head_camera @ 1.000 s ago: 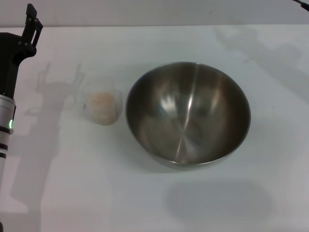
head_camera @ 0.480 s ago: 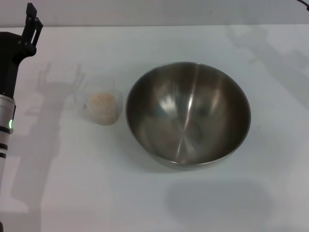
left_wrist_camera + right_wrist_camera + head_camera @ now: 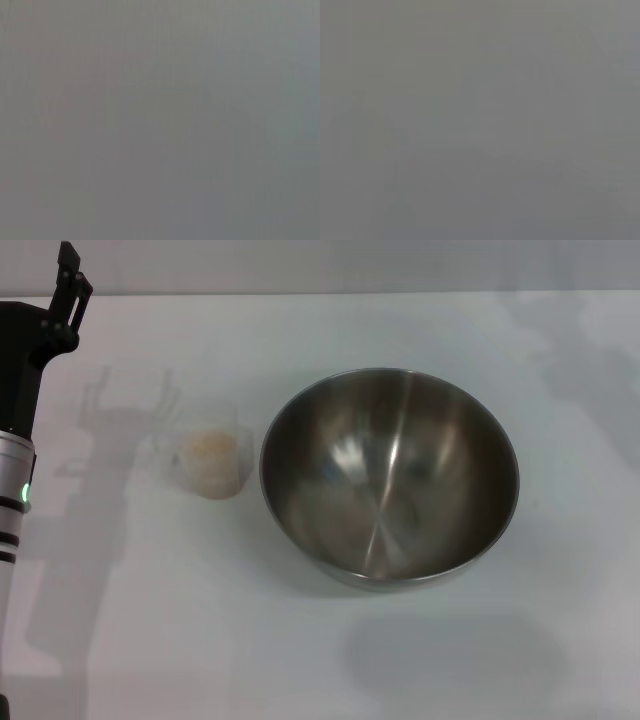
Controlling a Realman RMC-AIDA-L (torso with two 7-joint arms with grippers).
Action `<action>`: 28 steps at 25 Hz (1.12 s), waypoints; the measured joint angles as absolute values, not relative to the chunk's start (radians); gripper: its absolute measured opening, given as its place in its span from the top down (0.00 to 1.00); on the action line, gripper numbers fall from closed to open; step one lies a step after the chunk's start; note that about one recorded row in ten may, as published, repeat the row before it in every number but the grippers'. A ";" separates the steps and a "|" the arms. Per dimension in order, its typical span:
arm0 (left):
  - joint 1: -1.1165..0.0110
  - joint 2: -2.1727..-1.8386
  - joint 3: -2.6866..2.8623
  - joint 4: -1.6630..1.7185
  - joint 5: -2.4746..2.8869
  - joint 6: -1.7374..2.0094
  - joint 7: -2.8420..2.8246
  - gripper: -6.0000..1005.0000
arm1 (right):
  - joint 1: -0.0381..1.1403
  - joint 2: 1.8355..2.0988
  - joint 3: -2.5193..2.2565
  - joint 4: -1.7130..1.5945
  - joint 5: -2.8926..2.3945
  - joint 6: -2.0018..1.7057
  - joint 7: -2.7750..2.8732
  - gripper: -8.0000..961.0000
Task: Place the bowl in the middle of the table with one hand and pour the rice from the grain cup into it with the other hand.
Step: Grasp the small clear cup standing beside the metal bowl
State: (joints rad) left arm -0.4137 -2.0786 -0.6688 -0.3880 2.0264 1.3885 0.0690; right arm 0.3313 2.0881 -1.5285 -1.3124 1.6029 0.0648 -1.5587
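Left tool: black, at the far left of the head view, well apart from the bowl and raised over the tabletop's far-left corner. Only one dark finger shows at its tip; open or closed, cannot tell. Below it runs the arm's black housing, then a white-and-black banded segment with a small green light. The tool holds nothing and touches nothing.

Right tool: not in the head view.

Large round stainless-steel mixing bowl: upright on the plain white matte tabletop, about at its middle. Brushed inside is shiny, with bright streaks running toward the base. No grains visible in it.

Small translucent clear plastic grain cup: upright on the tabletop, just beside the bowl on its left, apparently with a narrow gap between the two. It lies between the bowl and the left arm, and is well apart from the arm. Inside it sits a loose heap of pale beige rice. A faint side handle seems to project away from the bowl.

Views compared: the head view carries the whole scene. The left wrist and right wrist views each show only a flat, featureless grey field; no object, tool or tabletop edge can be made out in them.

Writing: no brand, label or scale marks can be read on the cup, bowl or arm.
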 joint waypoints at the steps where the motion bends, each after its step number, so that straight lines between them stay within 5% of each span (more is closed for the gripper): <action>1: -0.414 -2.079 -0.669 -0.388 2.026 1.389 0.069 0.18 | 0.325 2.088 -1.566 -1.325 1.573 -0.008 -1.559 0.45; 10: -0.414 -2.079 -0.669 -0.388 2.026 1.388 0.069 0.18 | 0.331 2.087 -1.914 -1.219 1.197 -0.721 -1.301 0.45; 28: -0.393 -2.079 -0.639 -0.394 2.026 1.392 0.069 0.18 | 0.283 2.068 -1.830 -0.550 0.489 -1.352 0.163 0.45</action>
State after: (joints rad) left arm -0.3927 -2.0785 -0.6388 -0.3940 2.0263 1.3924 0.0690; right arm 0.2833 2.0677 -1.8302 -0.5505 0.4886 -1.3525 0.1631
